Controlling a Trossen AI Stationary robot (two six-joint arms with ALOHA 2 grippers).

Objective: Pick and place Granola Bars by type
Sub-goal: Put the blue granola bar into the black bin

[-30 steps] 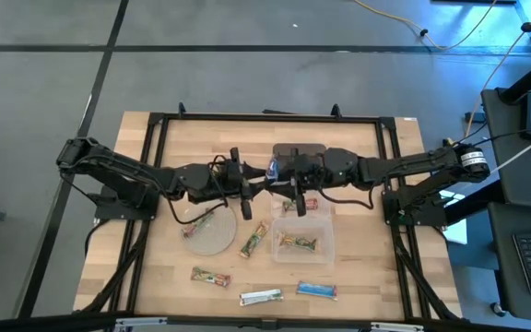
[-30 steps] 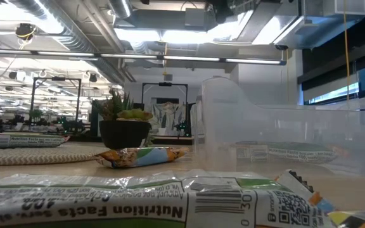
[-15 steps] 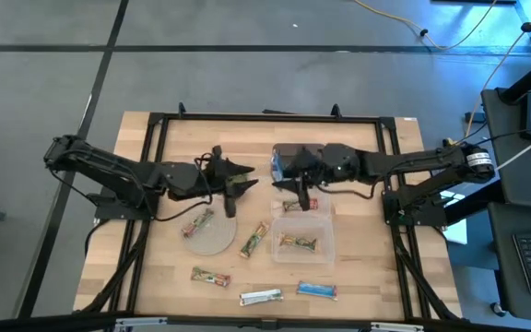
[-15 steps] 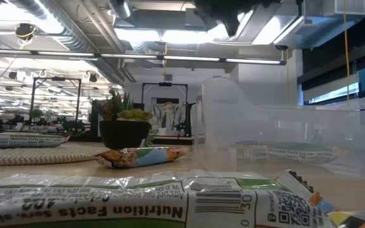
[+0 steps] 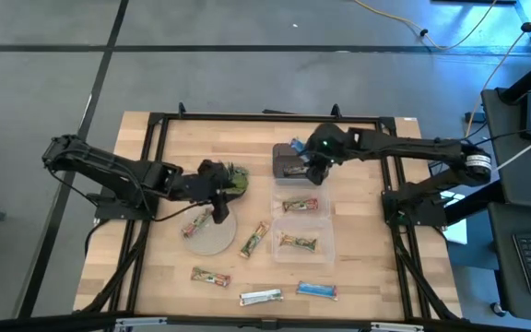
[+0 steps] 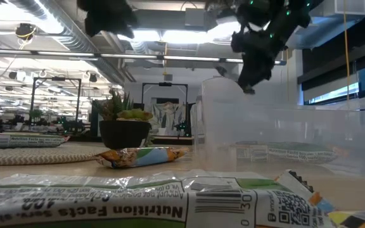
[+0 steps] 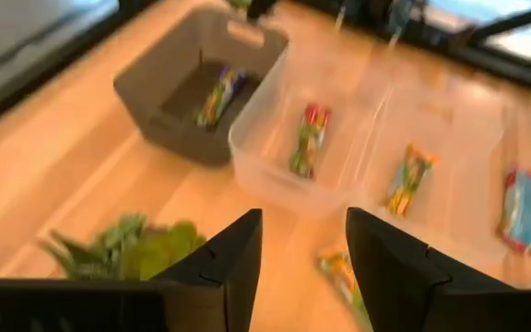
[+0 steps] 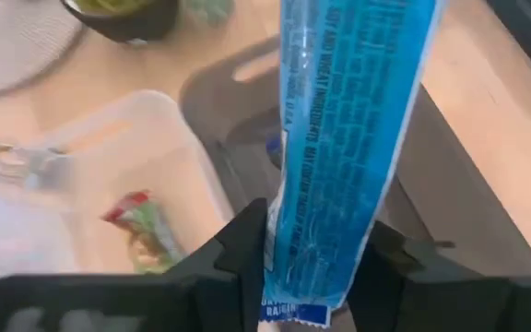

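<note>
My right gripper (image 5: pixel 313 166) hovers over the grey bin (image 5: pixel 289 166) and is shut on a blue-wrapped granola bar (image 8: pixel 339 120). My left gripper (image 7: pixel 302 221) is open and empty, above the far edge of the round woven mat (image 5: pixel 212 235), beside the potted plant (image 5: pixel 235 180). One green-red bar (image 5: pixel 196 224) lies on the mat and another (image 5: pixel 254 240) lies beside it. Two more (image 5: pixel 300 205) (image 5: pixel 298 243) lie in the clear tray (image 5: pixel 325 254). A bar (image 7: pixel 218 92) lies in the grey bin. My right gripper pinches the blue bar between its two fingers near one end (image 8: pixel 307 277). The rest of the bar sticks out lengthwise beyond the fingertips. It is lifted clear, above the grey bin's open top; its free end (image 5: pixel 295 146) shows past the gripper in the high view.
Three more bars lie near the table's near edge: green-red (image 5: pixel 210 275), silver-white (image 5: pixel 261 296) and blue (image 5: pixel 316 290). A black frame (image 5: pixel 155 124) runs around the wooden table. The plant stands close to my left gripper.
The two grippers were close together at the table's centre with the blue bar between them. My left gripper has drawn back toward the left and near side, over the mat. My right gripper has turned and carried the blue bar toward the far edge, over the grey bin.
</note>
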